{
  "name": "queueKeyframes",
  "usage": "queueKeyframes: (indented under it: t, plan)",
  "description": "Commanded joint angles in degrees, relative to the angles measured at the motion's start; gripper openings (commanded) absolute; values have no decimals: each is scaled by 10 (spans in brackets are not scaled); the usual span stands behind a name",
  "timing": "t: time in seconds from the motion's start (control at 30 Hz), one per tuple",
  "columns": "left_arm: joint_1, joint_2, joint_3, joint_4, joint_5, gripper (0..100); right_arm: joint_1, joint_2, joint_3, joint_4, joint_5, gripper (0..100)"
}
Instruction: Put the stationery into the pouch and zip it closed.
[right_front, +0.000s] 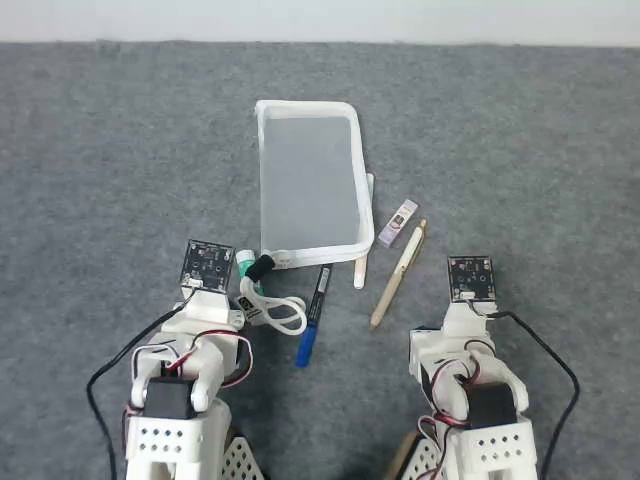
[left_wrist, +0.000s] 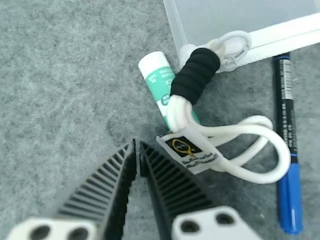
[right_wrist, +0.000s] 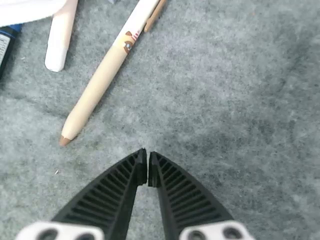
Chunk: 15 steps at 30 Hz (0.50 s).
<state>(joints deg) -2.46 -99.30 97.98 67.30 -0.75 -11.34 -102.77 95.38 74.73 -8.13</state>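
High view: pouch (right_front: 305, 180) lies zip edge toward the arms, blue marker (right_front: 312, 318) at its 6 o'clock, cream pen (right_front: 398, 275) at 5 o'clock, presumably staged within reach; both jaws clenched, empty.

No lettering is legible. A white tag (left_wrist: 192, 152) on a white cord (left_wrist: 250, 122) carries a yellow emblem on a black square above two lines of tiny print. The glue stick (left_wrist: 160, 75) and the blue marker (left_wrist: 286, 125) bear small white print, and the cream pen (right_wrist: 107, 70) shows a little cartoon figure.
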Motion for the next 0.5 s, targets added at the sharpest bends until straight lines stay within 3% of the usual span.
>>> queueKeyframes:
  t: [0.0, 0.2, 0.47]
  plan:
    - [-8, -9, -32, 5, -6, 12, 7, -11, 11, 2, -5, 8]
    - [-91, -9, -95, 3, -6, 12, 5, -11, 11, 2, -5, 8]
    - [-138, -9, -153, 26, -6, 12, 5, -11, 11, 2, -9, 9]
